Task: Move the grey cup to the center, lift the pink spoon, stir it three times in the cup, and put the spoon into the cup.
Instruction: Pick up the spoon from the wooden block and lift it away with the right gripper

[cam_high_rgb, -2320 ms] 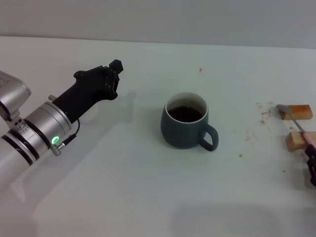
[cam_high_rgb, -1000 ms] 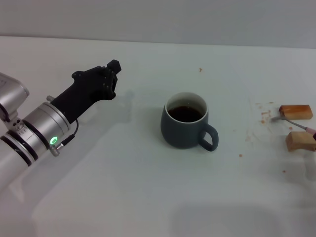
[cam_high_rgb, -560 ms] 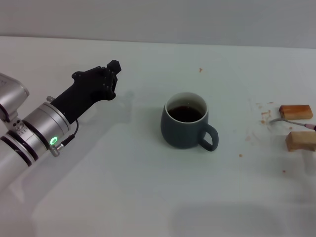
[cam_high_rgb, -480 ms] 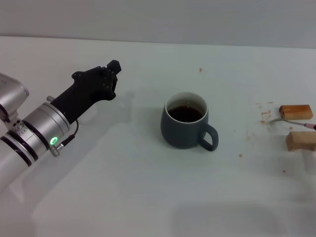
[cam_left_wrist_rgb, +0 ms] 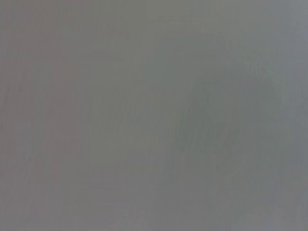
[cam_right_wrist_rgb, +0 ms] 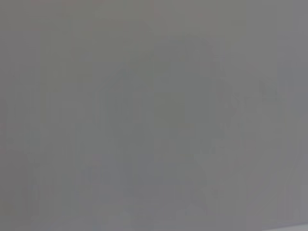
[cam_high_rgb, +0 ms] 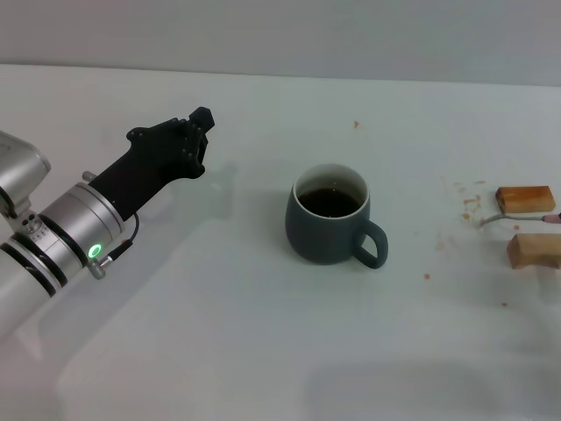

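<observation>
The grey cup (cam_high_rgb: 331, 217) stands upright mid-table in the head view, with dark liquid inside and its handle pointing right and toward me. The pink spoon (cam_high_rgb: 517, 216) is at the far right, between two wooden blocks. Its grey bowl points left toward the cup and its pink handle end runs off the right edge. What holds it is out of view. My left gripper (cam_high_rgb: 197, 132) is black and hovers over the table well left of the cup, touching nothing. My right gripper is out of view. Both wrist views show only plain grey.
Two small wooden blocks lie at the right, one behind the spoon (cam_high_rgb: 524, 198) and one in front of it (cam_high_rgb: 535, 250). Small brown stains are scattered on the white table (cam_high_rgb: 263, 333) near them. The table's far edge runs along the back.
The spoon has swung from lying slantwise across the blocks to nearly level between them, its bowl shifting toward me. The right gripper, seen earlier at the right edge, has left view. The left arm barely moved.
</observation>
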You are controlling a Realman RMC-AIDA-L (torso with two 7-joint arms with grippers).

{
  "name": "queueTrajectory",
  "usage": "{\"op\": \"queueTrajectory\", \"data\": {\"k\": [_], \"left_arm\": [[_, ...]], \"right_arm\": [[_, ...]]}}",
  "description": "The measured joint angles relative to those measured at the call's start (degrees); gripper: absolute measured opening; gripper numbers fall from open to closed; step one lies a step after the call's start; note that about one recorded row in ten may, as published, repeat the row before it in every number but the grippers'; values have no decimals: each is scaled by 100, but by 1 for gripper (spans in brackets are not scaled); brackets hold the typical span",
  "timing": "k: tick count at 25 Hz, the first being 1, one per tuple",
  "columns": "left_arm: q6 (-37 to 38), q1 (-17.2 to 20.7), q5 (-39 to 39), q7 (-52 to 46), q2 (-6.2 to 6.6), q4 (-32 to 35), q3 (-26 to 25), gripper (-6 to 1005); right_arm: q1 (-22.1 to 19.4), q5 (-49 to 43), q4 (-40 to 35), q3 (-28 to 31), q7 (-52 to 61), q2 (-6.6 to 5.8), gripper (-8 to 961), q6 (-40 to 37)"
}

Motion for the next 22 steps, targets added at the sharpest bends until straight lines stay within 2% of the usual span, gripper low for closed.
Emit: {"op": "queueTrajectory", "data": {"k": [5, 16, 22], "left_arm": [[0, 0, 0, 0, 0, 0, 0, 0], [0, 6, 0, 12, -7, -9, -9, 0], [0, 25, 0, 15, -14, -9, -9, 0]], "right_arm": [[59, 3, -49, 60, 66, -6, 120, -61], [441, -43, -571, -59, 1191, -10, 119, 39], [587, -48, -643, -129, 1348, -15, 117, 89]]}}
